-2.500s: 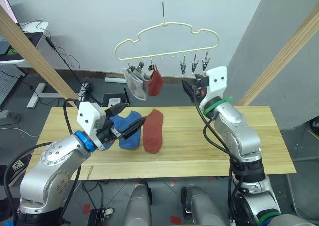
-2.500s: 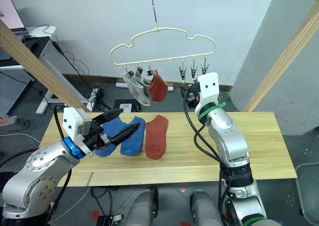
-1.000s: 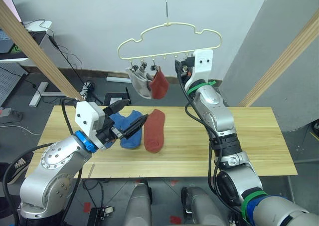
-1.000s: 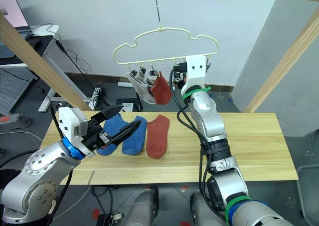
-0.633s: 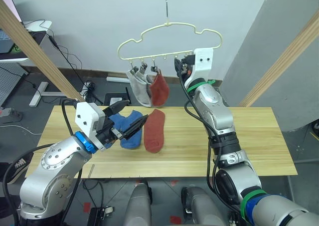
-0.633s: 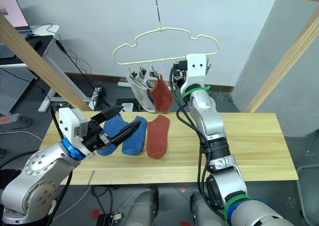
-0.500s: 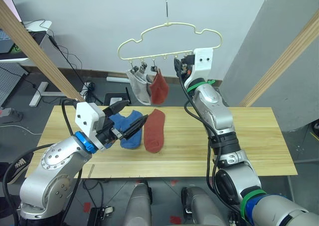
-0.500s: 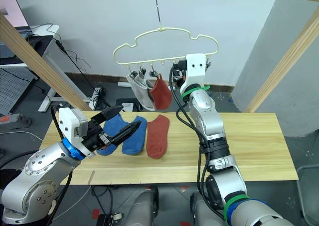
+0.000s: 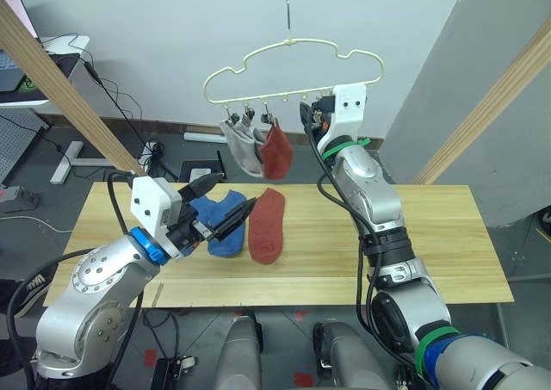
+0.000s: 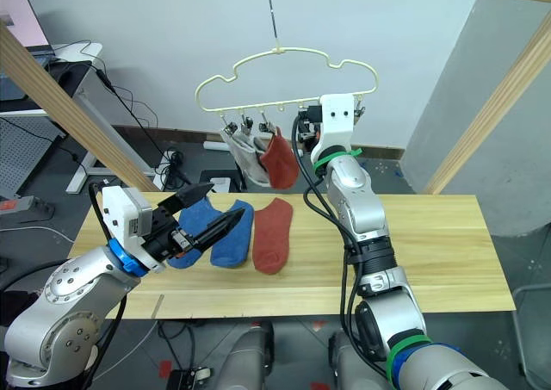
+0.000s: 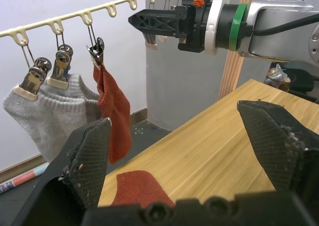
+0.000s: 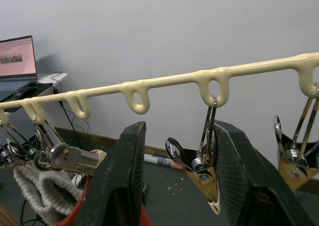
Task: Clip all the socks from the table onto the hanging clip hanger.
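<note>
The pale-yellow clip hanger (image 9: 290, 41) hangs above the table (image 9: 430, 226). Two grey socks (image 9: 239, 149) and one rust-red sock (image 9: 275, 147) hang from its left clips. Two blue socks (image 10: 231, 235) and a rust-red sock (image 9: 265, 225) lie side by side on the wood. My left gripper (image 9: 234, 192) hovers open well above the table, holding nothing. My right gripper (image 9: 308, 119) is raised to the hanger's bar; in the right wrist view its open fingers straddle an empty metal clip (image 12: 199, 166) without squeezing it.
Thick wooden rail beams slant up at the left (image 9: 60, 89) and right (image 9: 491, 97) of the table. More empty clips (image 12: 294, 156) hang beyond the right gripper. A desk with a laptop (image 10: 17, 20) and cables stands behind at the left.
My right arm has shifted sideways along the hanger's bar and brought its fingers around a clip. The hung socks sway slightly. My left gripper stays put.
</note>
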Motion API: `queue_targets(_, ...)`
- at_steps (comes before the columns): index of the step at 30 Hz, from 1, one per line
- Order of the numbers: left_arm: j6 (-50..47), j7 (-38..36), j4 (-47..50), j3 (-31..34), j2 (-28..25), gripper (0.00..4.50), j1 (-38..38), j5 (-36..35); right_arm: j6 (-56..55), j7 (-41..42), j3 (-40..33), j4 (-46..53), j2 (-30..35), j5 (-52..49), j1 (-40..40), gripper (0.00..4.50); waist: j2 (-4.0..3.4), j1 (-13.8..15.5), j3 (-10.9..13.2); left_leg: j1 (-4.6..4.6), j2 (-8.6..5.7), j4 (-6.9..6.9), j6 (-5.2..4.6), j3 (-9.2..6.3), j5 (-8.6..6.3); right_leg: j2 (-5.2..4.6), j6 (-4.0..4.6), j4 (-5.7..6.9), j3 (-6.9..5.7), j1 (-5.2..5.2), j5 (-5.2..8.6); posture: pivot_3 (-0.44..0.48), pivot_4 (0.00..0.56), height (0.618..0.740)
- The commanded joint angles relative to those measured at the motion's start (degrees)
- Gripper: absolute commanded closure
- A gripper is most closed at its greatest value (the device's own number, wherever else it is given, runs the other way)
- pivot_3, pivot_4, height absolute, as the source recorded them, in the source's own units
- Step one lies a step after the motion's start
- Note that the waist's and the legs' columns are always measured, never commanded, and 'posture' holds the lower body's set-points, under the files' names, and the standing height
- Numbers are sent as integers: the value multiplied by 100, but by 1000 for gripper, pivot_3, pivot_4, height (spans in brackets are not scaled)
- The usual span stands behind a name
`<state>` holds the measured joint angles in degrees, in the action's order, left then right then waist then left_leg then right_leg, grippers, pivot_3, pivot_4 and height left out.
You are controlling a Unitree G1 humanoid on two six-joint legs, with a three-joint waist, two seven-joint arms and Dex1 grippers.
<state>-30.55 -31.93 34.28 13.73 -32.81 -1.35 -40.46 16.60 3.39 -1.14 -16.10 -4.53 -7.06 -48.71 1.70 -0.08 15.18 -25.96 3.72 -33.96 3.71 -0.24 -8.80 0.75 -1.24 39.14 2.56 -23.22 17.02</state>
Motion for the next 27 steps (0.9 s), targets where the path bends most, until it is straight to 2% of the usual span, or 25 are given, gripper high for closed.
queue_targets(1,85,-3,239,-14,6,0,-26,-38,-150,-14,-52,104,-16,-47,-145,2490,0,0,0,0,0,0,0,0,0,0,0,0,0,0,0,110,270,740)
queue_targets(4,82,-2,235,-17,6,0,-35,-39,-145,-2,-66,128,-15,-70,-134,2490,0,0,0,0,0,0,0,0,0,0,0,0,0,0,0,110,270,740)
queue_targets(7,73,1,237,-20,3,0,-38,-46,-136,14,-83,161,-8,-102,-119,3103,0,0,0,0,0,0,0,0,0,0,0,0,0,0,0,110,270,740)
queue_targets(9,70,1,228,-26,3,0,-45,-50,-134,20,-88,169,1,-127,-116,3775,0,0,0,0,0,0,0,0,0,0,0,0,0,0,0,105,265,740)
queue_targets(12,68,11,218,-52,12,0,-59,-42,-119,29,-106,186,23,-168,-116,4470,0,0,0,0,0,0,0,0,0,0,0,0,0,0,0,105,265,740)
queue_targets(17,81,25,223,-202,4,0,-1,122,69,73,-199,351,102,-271,-96,4490,0,0,0,0,0,0,0,0,0,0,0,0,0,0,0,97,262,740)
queue_targets(22,-90,317,-119,-804,-190,0,113,1074,520,224,-275,574,296,-452,-115,4490,-1,2,1,0,-1,0,0,1,0,0,0,0,1,0,0,94,268,740)
queue_targets(27,15,631,-1089,-1579,-6,0,-237,2060,811,464,-218,716,453,-556,-62,4490,-4,7,2,3,-1,0,-1,3,0,1,0,4,2,0,0,92,271,740)
